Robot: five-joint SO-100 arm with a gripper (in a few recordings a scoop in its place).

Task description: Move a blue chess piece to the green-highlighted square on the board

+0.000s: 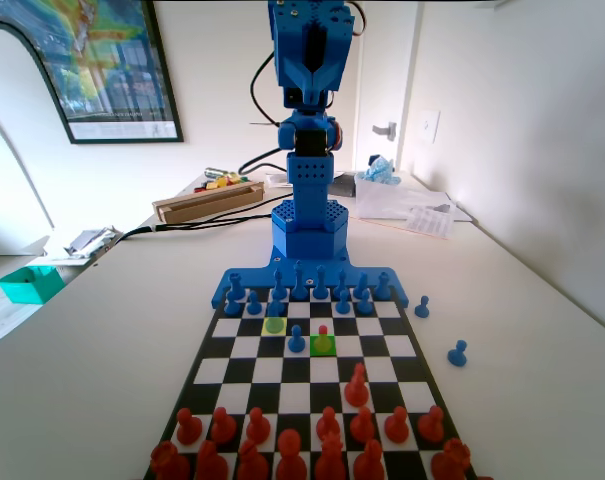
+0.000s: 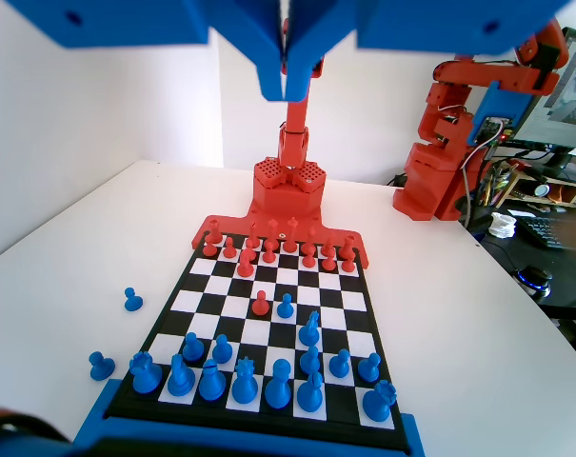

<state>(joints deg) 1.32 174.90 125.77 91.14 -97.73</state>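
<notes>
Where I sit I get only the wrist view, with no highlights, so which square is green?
Observer: The green square is the one under the lone advanced red pawn, mid-board.
Operator: So it's occupied. What's beside it?
Observer: In the fixed view, a blue pawn stands on the square directly left of it, in the same row.
Operator: Any other highlight?
Observer: Yes, a yellow square, with a blue piece on it, one row nearer the arm and one column left of that blue pawn.
</notes>
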